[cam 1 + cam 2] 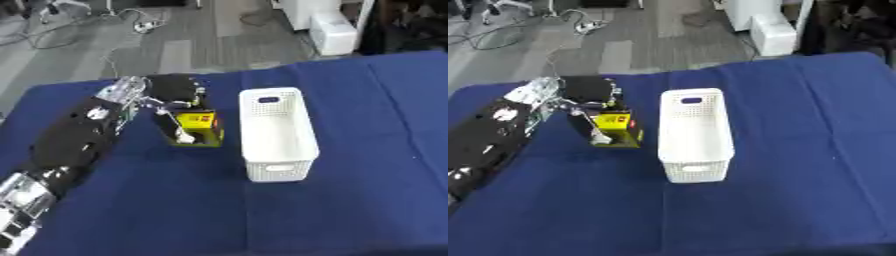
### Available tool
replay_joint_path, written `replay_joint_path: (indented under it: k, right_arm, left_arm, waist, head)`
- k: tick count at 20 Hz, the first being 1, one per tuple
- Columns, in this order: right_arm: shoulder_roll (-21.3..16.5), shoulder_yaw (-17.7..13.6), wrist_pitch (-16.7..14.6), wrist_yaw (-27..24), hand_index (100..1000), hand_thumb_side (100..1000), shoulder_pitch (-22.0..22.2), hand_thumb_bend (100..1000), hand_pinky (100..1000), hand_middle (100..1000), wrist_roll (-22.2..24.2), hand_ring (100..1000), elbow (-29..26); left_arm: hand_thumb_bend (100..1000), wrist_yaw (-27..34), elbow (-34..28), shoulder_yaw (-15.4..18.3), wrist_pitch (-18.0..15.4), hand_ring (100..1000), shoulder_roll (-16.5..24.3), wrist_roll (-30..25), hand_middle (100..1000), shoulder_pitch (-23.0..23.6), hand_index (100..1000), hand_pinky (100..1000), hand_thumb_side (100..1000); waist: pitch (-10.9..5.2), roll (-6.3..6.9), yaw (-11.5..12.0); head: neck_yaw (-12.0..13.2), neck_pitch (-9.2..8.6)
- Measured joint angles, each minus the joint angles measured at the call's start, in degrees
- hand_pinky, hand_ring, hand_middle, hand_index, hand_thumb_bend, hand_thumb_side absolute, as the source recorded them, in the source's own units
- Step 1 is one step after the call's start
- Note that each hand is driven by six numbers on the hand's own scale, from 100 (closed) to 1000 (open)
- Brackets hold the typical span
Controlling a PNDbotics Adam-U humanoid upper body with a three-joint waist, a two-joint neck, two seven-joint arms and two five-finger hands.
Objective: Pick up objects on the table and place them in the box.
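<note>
Left hand (179, 95) is curled over the yellow carton (199, 128) at the white box's (276, 132) nine o'clock. Carton judged light, stiff, somewhat slick — best held across its flat sides.

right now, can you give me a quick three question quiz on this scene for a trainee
1. True or false: the yellow box already lies inside the white basket.
2. Which hand is on the yellow box? A. left hand B. right hand
3. Fill in: the basket stands on a ____ tablecloth.

Key: 1 false, it is beside the basket, on the robot's left of it. 2 A. 3 blue.
</note>
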Motion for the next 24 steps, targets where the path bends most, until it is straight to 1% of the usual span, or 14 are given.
replay_joint_path:
  k: [7,11,15,19,24]
  right_arm:
    - [0.0,0.0,0.0,0.1,192,1000,0.1,100,100,100,0.0,100,0.0]
    - [0.0,0.0,0.0,0.1,192,1000,0.1,100,100,100,0.0,100,0.0]
    - [0.1,0.0,0.0,0.1,192,1000,0.1,100,100,100,0.0,100,0.0]
    - [0.1,0.0,0.1,0.1,192,1000,0.0,100,100,100,0.0,100,0.0]
    - [0.5,0.1,0.5,-0.3,192,1000,-0.6,100,100,100,0.0,100,0.0]
  left_arm:
    - [100,1.3,-5.2,2.2,2.6,100,0.0,-2.7,150,-1.6,270,100,579]
    - [100,1.7,-7.2,2.8,3.8,100,-1.3,-3.4,149,-3.2,269,100,575]
    - [100,1.7,-7.7,3.0,3.9,100,-4.8,-3.6,151,-4.4,270,100,578]
    - [100,1.6,-7.8,3.0,3.3,100,-8.9,-3.5,152,-6.5,271,100,574]
    - [100,0.2,-6.6,3.0,2.2,100,-13.3,-3.7,151,-7.7,269,100,572]
  waist:
    - [-0.11,-0.02,0.1]
    - [-0.18,-0.14,0.1]
    - [-0.18,-0.20,-0.1]
    - [-0.18,-0.21,-0.3]
    - [-0.16,-0.21,-1.0]
  head:
    - [0.0,-0.57]
    - [0.0,-0.94]
    - [0.4,-1.00]
    - [1.9,-1.01]
    - [3.7,-1.03]
